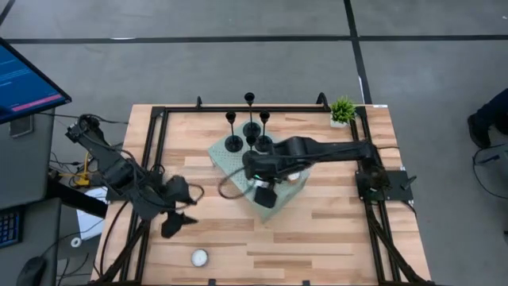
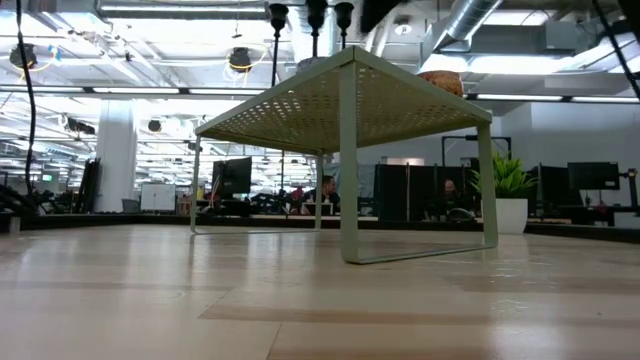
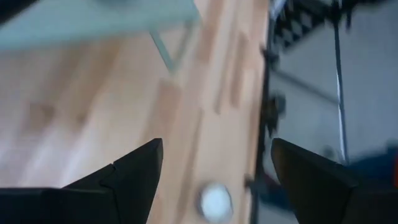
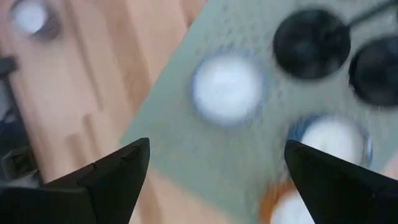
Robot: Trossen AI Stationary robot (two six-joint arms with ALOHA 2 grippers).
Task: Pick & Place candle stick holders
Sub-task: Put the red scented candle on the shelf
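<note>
right arm (image 1: 317,149) hid part of green stand (image 1: 222,155) | candle stick holders (image 2: 312,14) cut off by top edge | tealights (image 4: 227,88) blurred

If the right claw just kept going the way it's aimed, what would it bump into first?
Most likely the white tealight candle on the pale green perforated stand. The right gripper is open and aimed down at it; the black candle stick holders sit off to one side. Depth is unclear.

A green potted plant (image 1: 343,110) is sitting at my surface's (image 1: 333,230) far corner; a tealight (image 1: 198,257) is lying near its front edge.
</note>
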